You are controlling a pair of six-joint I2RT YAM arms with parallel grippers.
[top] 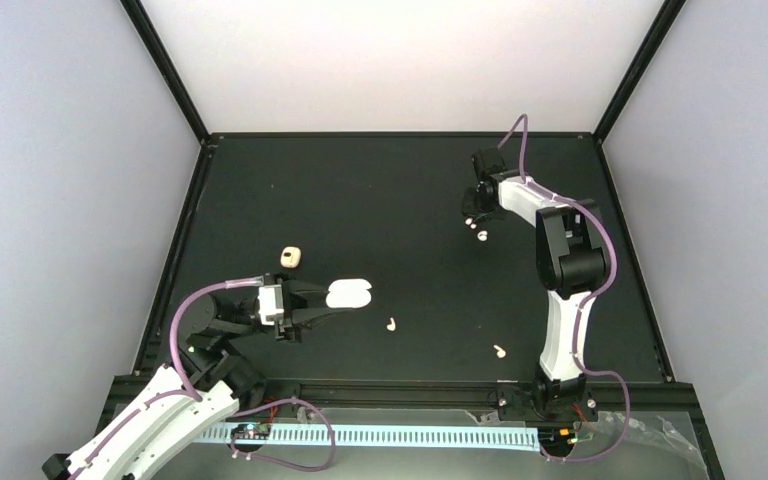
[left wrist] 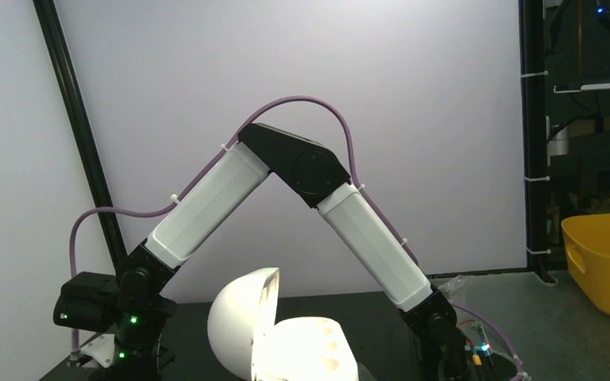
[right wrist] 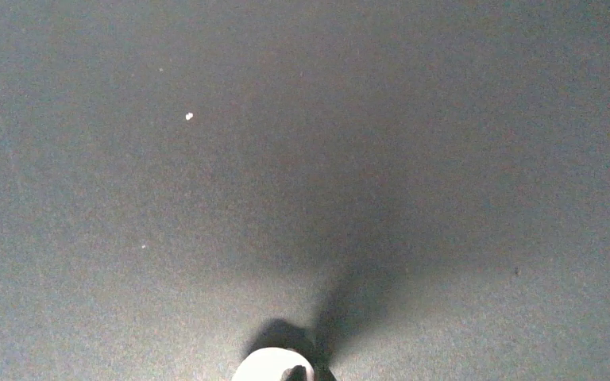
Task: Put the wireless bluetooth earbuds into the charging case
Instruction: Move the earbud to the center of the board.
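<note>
The white charging case [top: 350, 293] is held at its left end by my left gripper [top: 324, 298], which is shut on it. In the left wrist view the case [left wrist: 310, 349] is open, its lid [left wrist: 238, 317] standing upright. Two cream-white earbuds lie loose on the black table, one [top: 391, 324] just right of the case and the other [top: 500, 351] near the front right. My right gripper [top: 476, 224] points down at the far right of the table, shut. A white rounded thing [right wrist: 270, 367] shows at the bottom edge of the right wrist view; I cannot tell what it is.
A peach-tan lump [top: 291, 257] lies behind the left gripper. The right arm [left wrist: 318, 171] arches across the left wrist view. A yellow bin [left wrist: 608, 262] stands off the table. Black frame posts [top: 165, 70] rise at the back corners.
</note>
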